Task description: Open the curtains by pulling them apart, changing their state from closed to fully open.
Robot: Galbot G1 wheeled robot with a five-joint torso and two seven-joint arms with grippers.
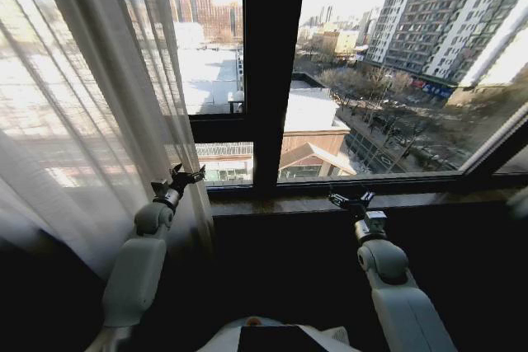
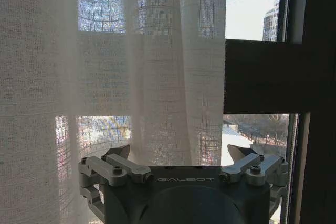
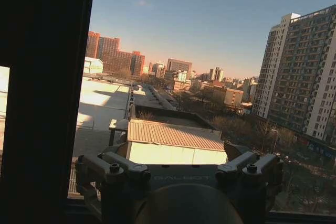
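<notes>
A sheer white pleated curtain [image 1: 74, 121] hangs bunched over the left part of the window, its inner edge falling just left of the dark centre post [image 1: 272, 72]. My left gripper [image 1: 186, 177] is raised at that inner edge, near the sill, and is open. In the left wrist view the curtain [image 2: 105, 77] hangs close in front of the left gripper [image 2: 178, 155], whose jaws stand spread with no fabric pinched between them. My right gripper [image 1: 350, 199] is held up at the sill right of the post, open and empty, facing bare glass [image 3: 210, 77].
A dark window sill [image 1: 429, 197] runs across below the glass, with a dark wall under it. The thick frame post [image 3: 42, 87] stands close beside the right gripper [image 3: 176, 156]. City buildings lie beyond the glass.
</notes>
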